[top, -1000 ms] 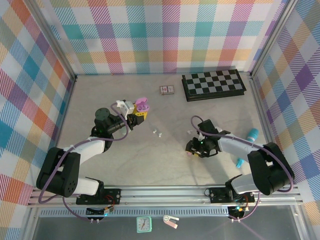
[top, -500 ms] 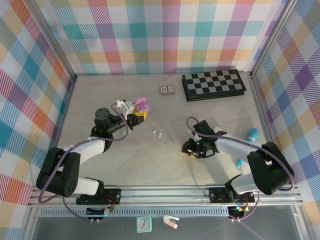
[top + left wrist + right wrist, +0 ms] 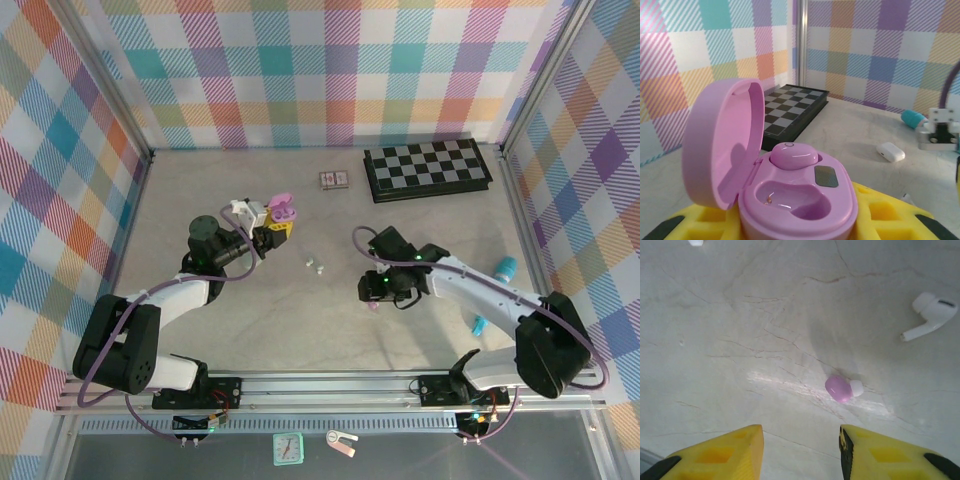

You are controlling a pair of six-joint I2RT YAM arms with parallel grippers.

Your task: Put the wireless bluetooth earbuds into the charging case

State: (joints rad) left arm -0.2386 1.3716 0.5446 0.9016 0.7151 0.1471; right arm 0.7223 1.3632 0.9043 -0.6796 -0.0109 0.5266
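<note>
**A:** Loose purple earbud [image 3: 840, 389]: where is it against the right jaws?

**B:** Flat on the table [image 3: 730, 315], just beyond the gap between them. It sits nearer the right-hand yellow fingertip [image 3: 880, 452] than the left one and touches neither.

**A:** Any change over the last second?

**B:** The right arm [image 3: 455, 280] has risen a little and turned its jaws, keeping them over the earbud's spot. The earbud lies where it lay before. The left arm [image 3: 185, 290] and what it carries have not shifted.

**A:** State of the jaws?

**B:** The right jaws are partly open, with nothing between them and nothing touched. The left jaws are closed on the purple charging case [image 3: 800, 205] and hold it upright, with its lid hinged open to the left. One purple bud [image 3: 792, 154] is seated in the far well. The near well [image 3: 790, 197] is bare.

**A:** What else is on the table?

**B:** A white stemmed earbud [image 3: 930, 315] lies well apart from the purple one, up and to the right in the wrist view. Two small white pieces [image 3: 315, 265] sit between the arms. They are too small to tell what they are. A checkerboard [image 3: 427, 170] lies by the far wall, and a teal stick [image 3: 506, 268] near the right wall.
</note>
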